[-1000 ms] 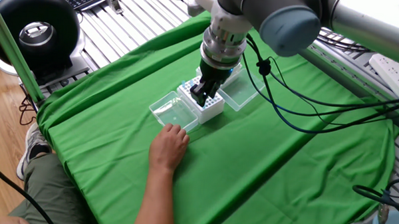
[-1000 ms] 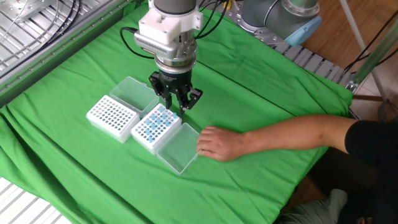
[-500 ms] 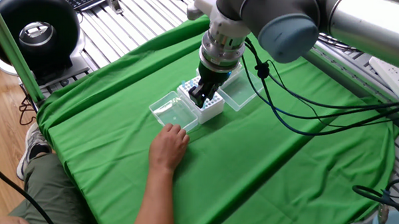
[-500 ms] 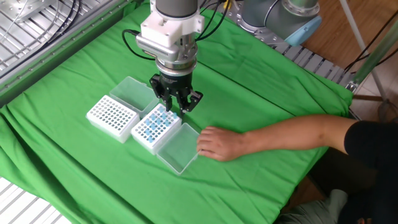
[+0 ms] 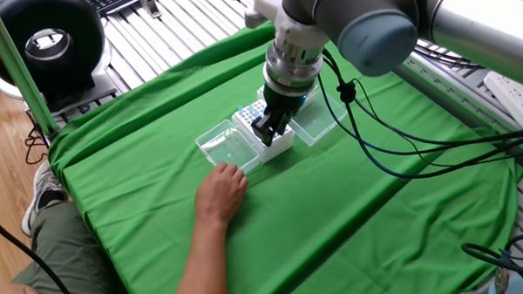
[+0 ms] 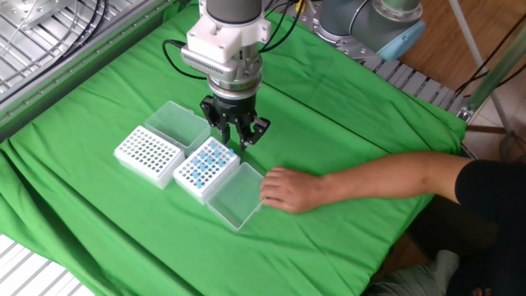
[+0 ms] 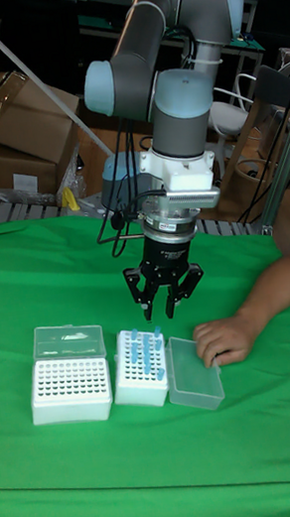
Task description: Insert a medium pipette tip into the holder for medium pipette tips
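Note:
The holder for medium pipette tips (image 6: 204, 168) is a white rack partly filled with blue tips, also seen at holder (image 5: 277, 143) and holder (image 7: 140, 371). My gripper (image 6: 235, 145) hangs straight down over the rack's edge, just above the blue tips. Its fingers are about half open, and nothing is held between them. The tall view shows the gripper (image 7: 164, 314) a short way above the rack. In the first fixed view the gripper (image 5: 264, 130) hides part of the rack.
A second white rack (image 6: 148, 154) with bare holes stands beside the holder, its clear lid (image 6: 177, 123) open behind it. The holder's own clear lid (image 6: 234, 196) lies open on the green cloth. A person's hand (image 6: 288, 189) rests against that lid.
My gripper has shifted slightly sideways over the rack, staying at about the same height. The person's hand and both racks have not moved.

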You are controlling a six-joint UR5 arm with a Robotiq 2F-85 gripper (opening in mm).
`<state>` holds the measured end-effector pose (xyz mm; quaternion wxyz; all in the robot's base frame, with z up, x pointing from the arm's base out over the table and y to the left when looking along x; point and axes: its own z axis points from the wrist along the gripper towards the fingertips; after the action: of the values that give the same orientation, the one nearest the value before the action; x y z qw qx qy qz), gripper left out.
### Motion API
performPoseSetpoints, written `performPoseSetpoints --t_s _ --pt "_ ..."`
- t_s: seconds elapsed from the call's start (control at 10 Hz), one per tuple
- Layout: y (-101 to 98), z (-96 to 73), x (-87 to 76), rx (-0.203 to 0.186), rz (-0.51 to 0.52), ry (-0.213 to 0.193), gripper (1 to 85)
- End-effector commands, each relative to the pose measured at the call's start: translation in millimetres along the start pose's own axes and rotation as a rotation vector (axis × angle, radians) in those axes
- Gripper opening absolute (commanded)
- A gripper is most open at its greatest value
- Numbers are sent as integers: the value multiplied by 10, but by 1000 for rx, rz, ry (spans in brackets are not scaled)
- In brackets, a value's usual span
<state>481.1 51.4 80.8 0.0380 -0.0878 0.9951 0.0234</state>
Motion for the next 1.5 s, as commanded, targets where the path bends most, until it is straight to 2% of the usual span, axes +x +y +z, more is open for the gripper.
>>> performPoseSetpoints --t_s 0.0,0.2,0.8,1.4 --pt "7 -21 150 -5 2 58 397" --pt "3 -3 63 -1 11 24 397" --pt "-13 93 33 15 22 7 357" --pt "-24 129 67 11 24 4 350"
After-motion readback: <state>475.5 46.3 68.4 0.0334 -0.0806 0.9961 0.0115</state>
